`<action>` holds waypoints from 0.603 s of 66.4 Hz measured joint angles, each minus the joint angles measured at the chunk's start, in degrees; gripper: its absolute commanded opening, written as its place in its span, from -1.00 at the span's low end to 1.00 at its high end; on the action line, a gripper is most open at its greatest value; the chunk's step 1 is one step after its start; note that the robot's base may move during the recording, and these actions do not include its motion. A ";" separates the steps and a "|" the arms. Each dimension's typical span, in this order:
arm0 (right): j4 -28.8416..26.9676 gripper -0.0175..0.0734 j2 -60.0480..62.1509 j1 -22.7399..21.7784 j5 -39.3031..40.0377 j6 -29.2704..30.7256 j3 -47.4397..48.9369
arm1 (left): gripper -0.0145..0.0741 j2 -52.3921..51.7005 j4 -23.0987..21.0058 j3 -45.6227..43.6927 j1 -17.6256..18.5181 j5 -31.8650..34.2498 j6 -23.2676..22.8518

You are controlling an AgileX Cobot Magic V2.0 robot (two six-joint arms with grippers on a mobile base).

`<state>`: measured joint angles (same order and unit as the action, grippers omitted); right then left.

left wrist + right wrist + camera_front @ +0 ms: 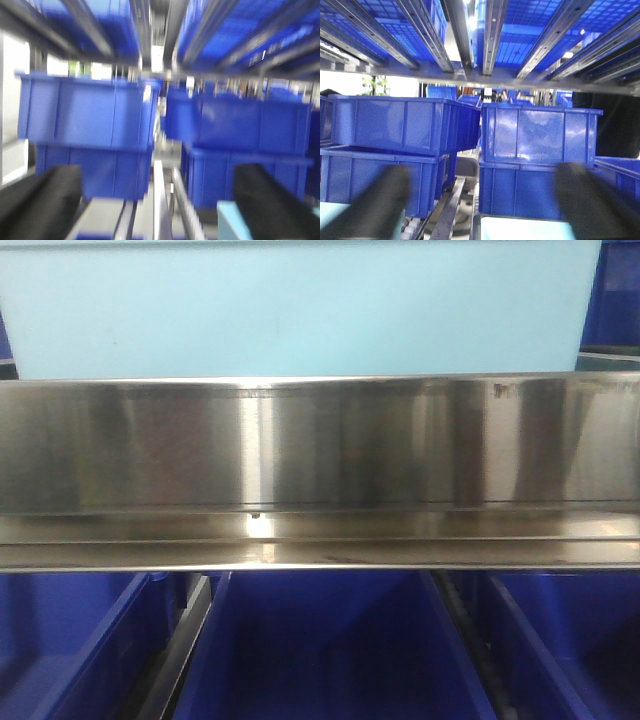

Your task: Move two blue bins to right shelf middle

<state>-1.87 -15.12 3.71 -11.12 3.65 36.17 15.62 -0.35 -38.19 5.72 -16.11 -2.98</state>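
In the front view a pale blue bin fills the top of the picture. Its smooth wall stands just behind and above a steel shelf rail that runs across the whole width. Under that rail sit dark blue bins, side by side on the lower level.

My left tool is spread wide, its black fingers at the two lower corners of a badly blurred picture. A pale blue corner shows at the bottom, right beside one finger. It may be touching that finger, but the blur keeps me from being sure. Ahead are two stacks of dark blue crates, two high, on the shelf.

My right tool is also spread wide, with nothing held between its dark fingers. Below it, at the bottom edge, lies a pale blue rim, between the fingers and low in the frame. A second pale blue edge shows at the lower left, partly behind the other finger. Beyond them stand stacked blue boxes, two on two, with a narrow gap down the middle. Metal shelf runners cross overhead, carrying more blue bins above them.
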 measured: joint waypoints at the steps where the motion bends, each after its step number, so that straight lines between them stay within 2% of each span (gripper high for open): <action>1: 0.00 0.64 -0.51 0.00 0.00 0.00 0.15 | 0.71 0.74 0.00 -0.42 0.00 -0.52 0.00; 9: 0.00 0.64 -4.93 0.00 0.00 0.00 0.40 | 0.71 5.88 -0.11 -2.65 1.94 -2.98 0.00; 20: 0.00 0.64 -9.56 1.47 -0.42 0.00 3.26 | 0.71 10.66 -1.47 -7.02 9.41 -8.43 0.00; 27: 0.00 0.64 -13.45 4.84 -3.37 0.00 7.52 | 0.70 15.82 -1.59 -11.79 14.14 -13.32 0.00; 40: 0.00 0.64 -25.51 11.97 -15.49 0.00 18.77 | 0.70 28.58 -1.59 -23.33 18.62 -21.22 0.00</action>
<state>-1.87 -40.63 15.68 -26.61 3.65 54.94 44.19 -1.94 -61.52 24.34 -37.33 -2.98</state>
